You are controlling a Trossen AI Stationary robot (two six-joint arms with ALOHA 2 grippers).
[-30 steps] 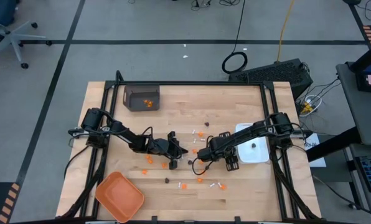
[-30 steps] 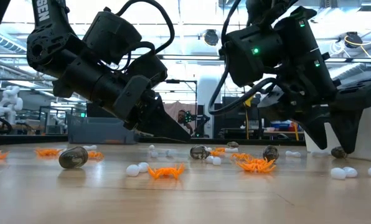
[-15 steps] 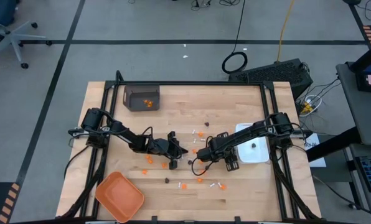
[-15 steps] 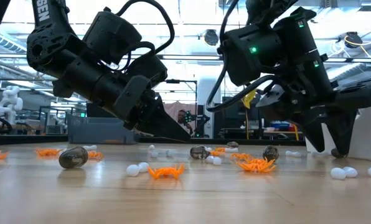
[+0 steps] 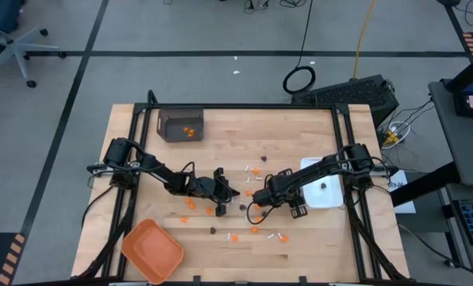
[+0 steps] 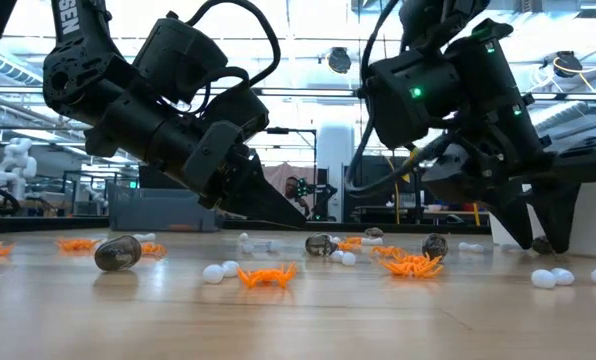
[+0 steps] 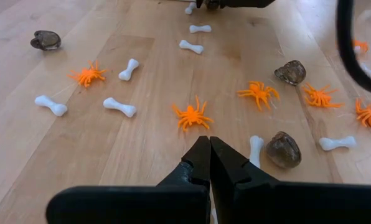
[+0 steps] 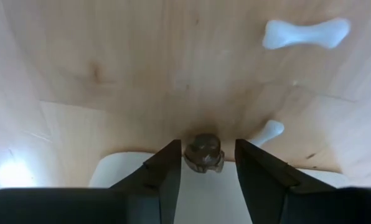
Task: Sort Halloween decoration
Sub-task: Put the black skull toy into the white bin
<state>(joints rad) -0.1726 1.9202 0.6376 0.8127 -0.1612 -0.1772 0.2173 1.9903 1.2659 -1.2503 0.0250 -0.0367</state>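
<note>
Pale wooden table [image 5: 300,238], orange spiders [image 7: 192,116], white bones [image 7: 119,106], mottled grey-brown stones [image 7: 282,149], orange tray [image 5: 151,251] lower left, white dish [image 5: 325,196] at right, dark grey bin [image 5: 180,125] upper left, black arms

- Mid-table crowded: orange spiders [image 7: 192,116], white bones [image 7: 119,106] and dark stones [image 7: 282,149] scattered close, only narrow bare wood between.
- Left gripper [image 5: 229,193] and right gripper [image 5: 256,198] near each other at centre; little passage between them.
- White dish [image 5: 328,198] flanks the right arm.
- Orange tray [image 5: 151,251] fills the near-left corner; dark bin [image 5: 180,125] the far-left.
- Far-right wood [image 5: 300,131] bare.
</note>
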